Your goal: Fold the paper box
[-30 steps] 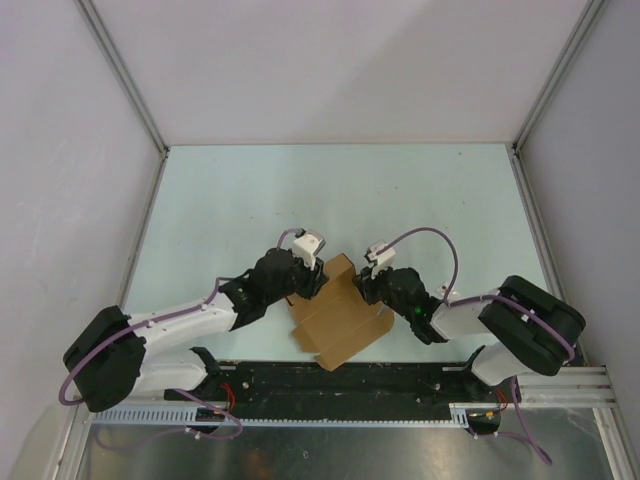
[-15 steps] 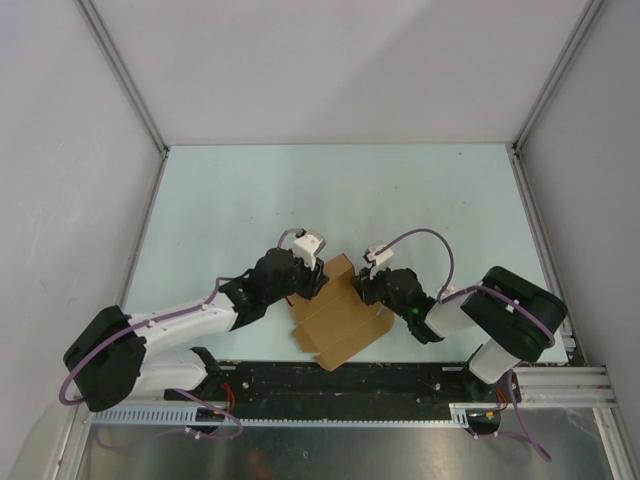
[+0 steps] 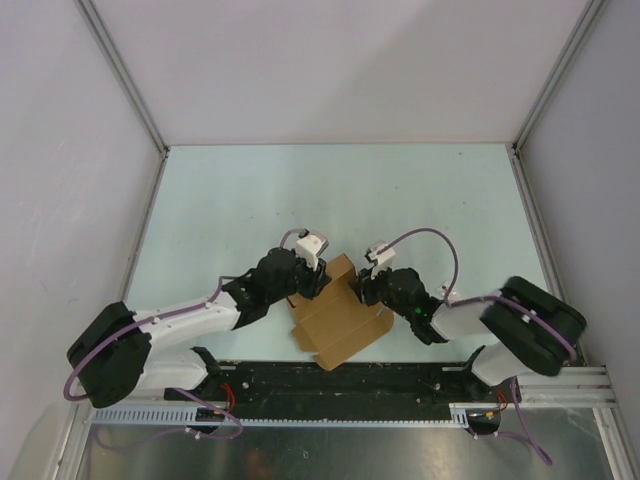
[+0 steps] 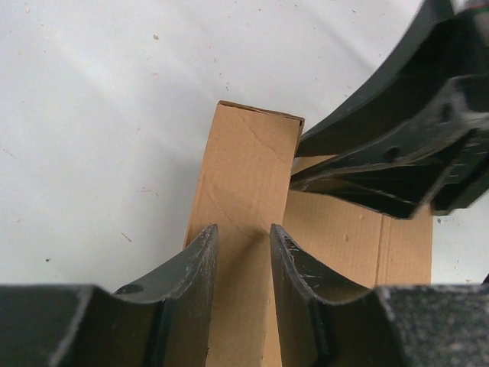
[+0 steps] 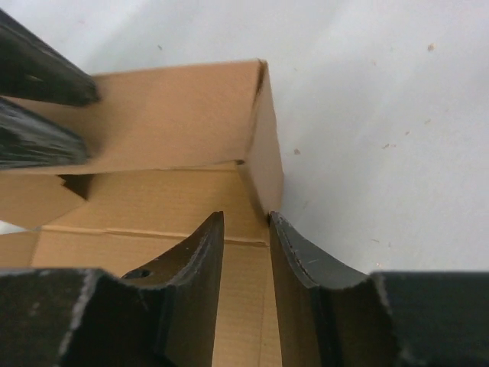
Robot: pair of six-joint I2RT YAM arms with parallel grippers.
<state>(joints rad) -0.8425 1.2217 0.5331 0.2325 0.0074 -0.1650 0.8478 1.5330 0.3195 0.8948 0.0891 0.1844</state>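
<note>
The paper box (image 3: 338,318) is a brown cardboard mailer, partly folded, lying near the table's front edge between both arms. My left gripper (image 3: 318,281) is at its upper left corner. In the left wrist view that gripper (image 4: 243,229) stands open over a narrow raised cardboard panel (image 4: 248,164) that runs under both fingers, with nothing pinched. My right gripper (image 3: 362,288) is at the box's upper right side. In the right wrist view it (image 5: 246,218) is open, its right fingertip (image 5: 279,225) touching the lower corner of an upright side wall (image 5: 267,164).
The pale table (image 3: 330,195) stretches behind the box, with white enclosure walls on three sides. A black rail (image 3: 340,378) with the arm bases runs along the near edge. The two grippers are close together, and each shows in the other's wrist view.
The right gripper's jaws have spread apart and let go of the side wall. The right arm's elbow swung in and back out. Left gripper and box stay put.
</note>
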